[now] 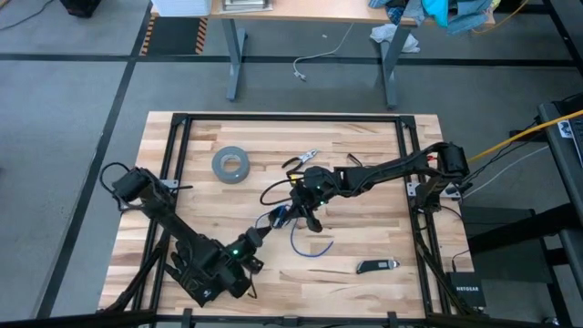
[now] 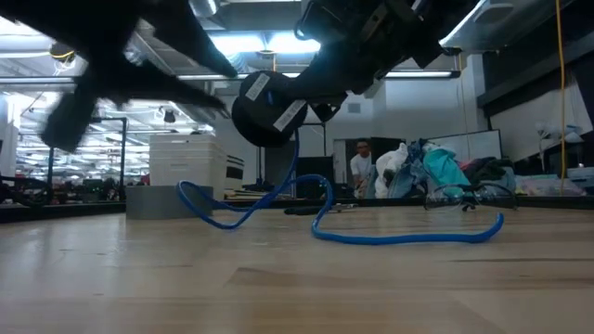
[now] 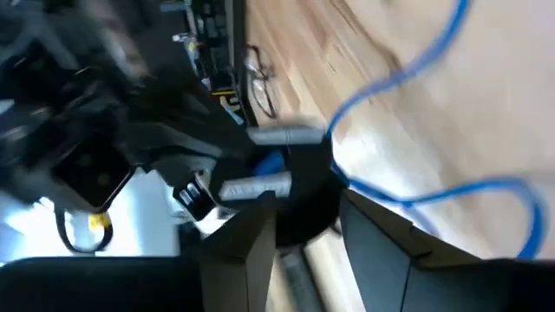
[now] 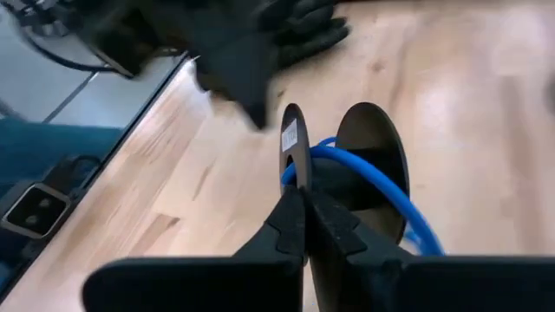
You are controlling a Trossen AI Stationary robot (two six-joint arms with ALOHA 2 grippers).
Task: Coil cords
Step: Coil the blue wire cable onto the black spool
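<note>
The cords are a bright blue cord [image 2: 408, 237], partly wound on a small black reel [image 2: 269, 107] that hangs above the table's middle. The cord drops from the reel, and its loose loops [image 1: 305, 244] lie on the wood. My right gripper [image 4: 305, 204] reaches in from the right and is shut on the reel. My left gripper [image 3: 308, 238] comes from the near left. It is open, with both fingertips just short of the reel [image 3: 303, 186]. My right gripper pinches the rim of one thin reel flange [image 4: 292, 169], the one with the white label, between its two fingers. The fingers slant down from the table's right side. The reel hangs clear of the table, with the blue cord trailing slack below it. My left gripper: its open fingers do not touch the reel.
A grey tape roll [image 1: 230, 164] lies at the far left of the tabletop. A small black tool [image 1: 376, 266] lies near the front right, and a pair of pliers lies behind the grippers. Bare wood spreads to the right.
</note>
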